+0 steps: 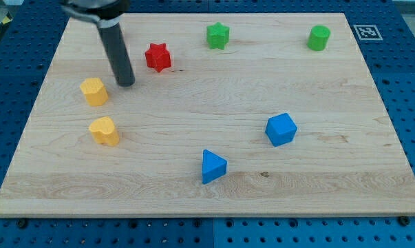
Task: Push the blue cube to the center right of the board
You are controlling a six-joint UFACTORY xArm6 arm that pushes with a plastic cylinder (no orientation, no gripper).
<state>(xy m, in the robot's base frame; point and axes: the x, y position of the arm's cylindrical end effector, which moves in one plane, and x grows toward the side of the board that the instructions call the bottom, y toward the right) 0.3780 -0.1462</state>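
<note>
The blue cube (281,129) sits on the wooden board (207,200) right of centre, toward the view's bottom. My tip (126,83) touches the board at the upper left, far left of the cube. It stands between the red star block (158,57) and the upper yellow block (94,91), touching neither. A blue triangular block (213,166) lies to the lower left of the cube.
A second yellow block (104,131) lies below the first at the left. A green star block (218,35) and a green cylinder (318,38) sit near the top edge. A marker tag (366,32) is past the board's top right corner.
</note>
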